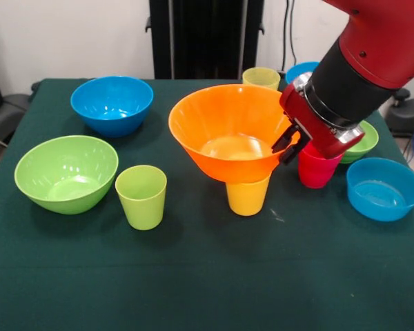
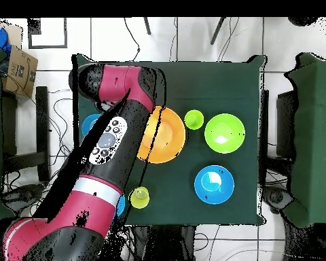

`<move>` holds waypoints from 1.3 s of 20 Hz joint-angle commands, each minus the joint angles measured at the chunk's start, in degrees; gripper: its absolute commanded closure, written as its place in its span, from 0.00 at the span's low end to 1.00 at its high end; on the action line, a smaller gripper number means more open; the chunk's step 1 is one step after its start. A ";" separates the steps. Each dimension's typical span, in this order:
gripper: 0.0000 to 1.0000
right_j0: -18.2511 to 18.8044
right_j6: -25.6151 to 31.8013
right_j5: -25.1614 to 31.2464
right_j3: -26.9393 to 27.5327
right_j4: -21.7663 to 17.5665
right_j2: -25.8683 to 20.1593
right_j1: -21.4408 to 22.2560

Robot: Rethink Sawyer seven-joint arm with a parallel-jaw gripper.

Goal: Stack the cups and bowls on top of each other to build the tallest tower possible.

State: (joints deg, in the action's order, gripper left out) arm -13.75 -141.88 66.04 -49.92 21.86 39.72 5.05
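Observation:
A large orange bowl [image 1: 228, 131] [image 2: 164, 136] rests upright on a bright yellow cup [image 1: 248, 196], making a two-piece tower. My gripper [image 1: 288, 145] is at the bowl's right rim, touching or almost touching it. A red cup [image 1: 314, 171] stands just behind it, partly hidden. A lime green cup [image 1: 141, 196] [image 2: 193, 119] and a large lime green bowl [image 1: 65, 172] [image 2: 224, 133] stand at the front left. A medium blue bowl [image 1: 112, 103] [image 2: 214, 184] lies behind them. In the overhead view my arm hides the gripper.
A small shallow blue bowl [image 1: 383, 187] sits at the right, with a small green bowl [image 1: 364, 141] behind the arm. At the far edge stand a pale yellow cup [image 1: 261, 77] [image 2: 139, 198] and another blue bowl [image 1: 301, 70]. The dark green cloth [image 1: 207, 276] covers the table.

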 commanded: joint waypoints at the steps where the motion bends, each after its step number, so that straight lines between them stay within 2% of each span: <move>1: 1.00 -1.03 -0.34 3.47 1.94 -3.27 -6.88 -3.00; 11: 1.00 -1.94 -0.70 7.11 1.87 -2.80 -6.91 -1.70; 26: 1.00 -2.56 1.23 7.81 -0.62 -2.53 -8.42 0.48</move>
State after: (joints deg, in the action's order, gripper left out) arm -15.39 -141.88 68.21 -49.40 21.72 39.44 5.31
